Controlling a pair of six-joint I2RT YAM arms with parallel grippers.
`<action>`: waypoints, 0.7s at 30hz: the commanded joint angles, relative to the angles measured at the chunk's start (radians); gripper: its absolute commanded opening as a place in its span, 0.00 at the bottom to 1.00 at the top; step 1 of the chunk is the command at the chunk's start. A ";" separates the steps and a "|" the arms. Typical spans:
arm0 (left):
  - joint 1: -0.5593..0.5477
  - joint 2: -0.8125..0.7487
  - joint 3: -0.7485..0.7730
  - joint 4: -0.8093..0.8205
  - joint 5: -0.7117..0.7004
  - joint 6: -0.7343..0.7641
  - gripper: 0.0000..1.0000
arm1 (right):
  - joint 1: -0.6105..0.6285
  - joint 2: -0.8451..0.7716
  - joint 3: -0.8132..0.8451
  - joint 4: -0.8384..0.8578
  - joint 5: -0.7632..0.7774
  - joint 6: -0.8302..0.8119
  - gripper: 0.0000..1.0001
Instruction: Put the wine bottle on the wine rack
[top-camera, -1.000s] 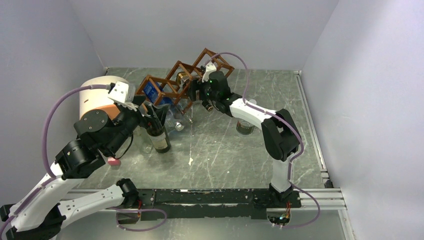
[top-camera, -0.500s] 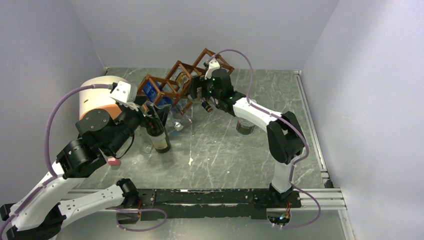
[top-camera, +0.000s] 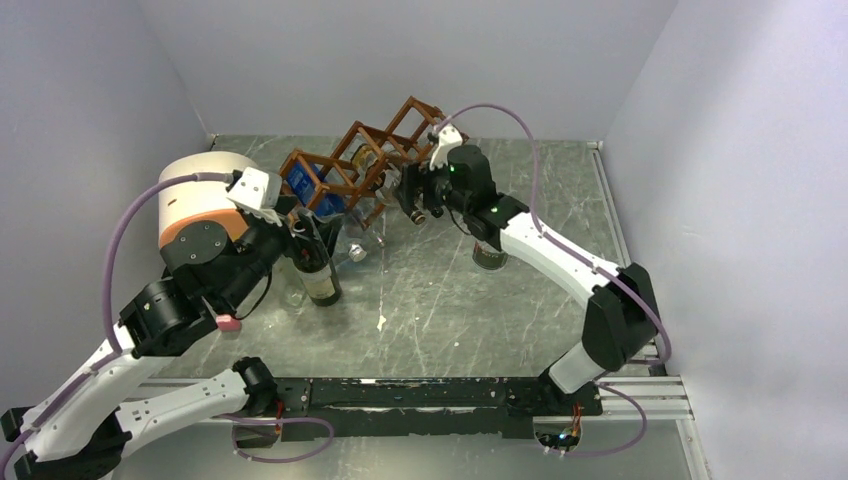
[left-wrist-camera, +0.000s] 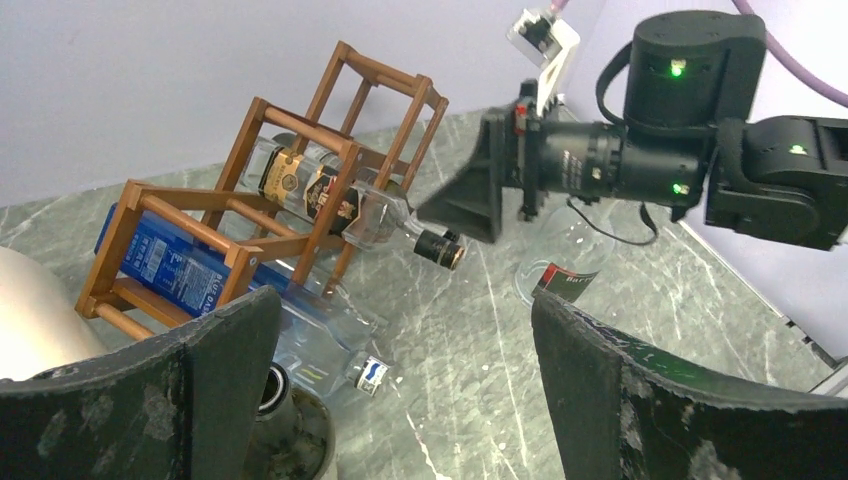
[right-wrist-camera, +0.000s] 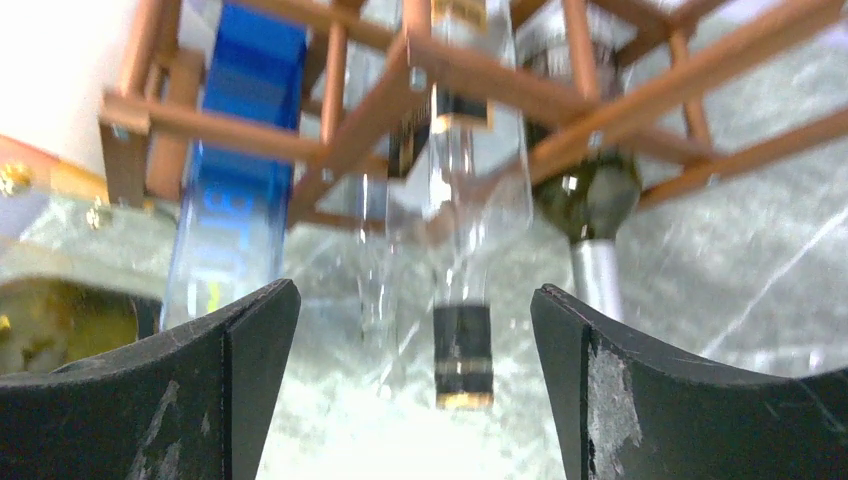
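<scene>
The reddish-brown wine rack (top-camera: 365, 150) stands at the back of the table. A clear wine bottle with a dark label (left-wrist-camera: 325, 190) lies in one of its cells, its black cap (right-wrist-camera: 463, 355) sticking out towards the front. My right gripper (top-camera: 410, 195) is open and empty just in front of that cap, apart from it; in its own view (right-wrist-camera: 415, 380) the cap hangs between the spread fingers. A dark green bottle (top-camera: 318, 272) stands upright on the table. My left gripper (top-camera: 305, 222) is open above its mouth (left-wrist-camera: 270, 390), holding nothing.
A blue bottle (left-wrist-camera: 165, 265) and a green bottle with a silver neck (right-wrist-camera: 590, 200) also lie in the rack. A clear plastic bottle (left-wrist-camera: 320, 340) lies on the table below it. A labelled glass (top-camera: 490, 255) stands on the right. A cream-and-orange cylinder (top-camera: 200, 195) stands on the left.
My right arm has drawn back to the right, away from the rack, with its gripper open; the clear bottle stays in its cell. The left arm has barely moved.
</scene>
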 joint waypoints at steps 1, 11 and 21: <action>0.003 0.001 -0.016 0.020 -0.011 0.007 0.99 | 0.035 -0.099 -0.100 -0.147 0.014 -0.009 0.90; 0.003 0.000 -0.029 0.094 -0.005 -0.001 0.98 | 0.224 -0.333 -0.359 0.002 0.020 -0.009 0.77; 0.003 0.004 0.092 0.145 -0.021 0.057 0.98 | 0.461 -0.161 -0.252 0.387 0.140 -0.045 0.77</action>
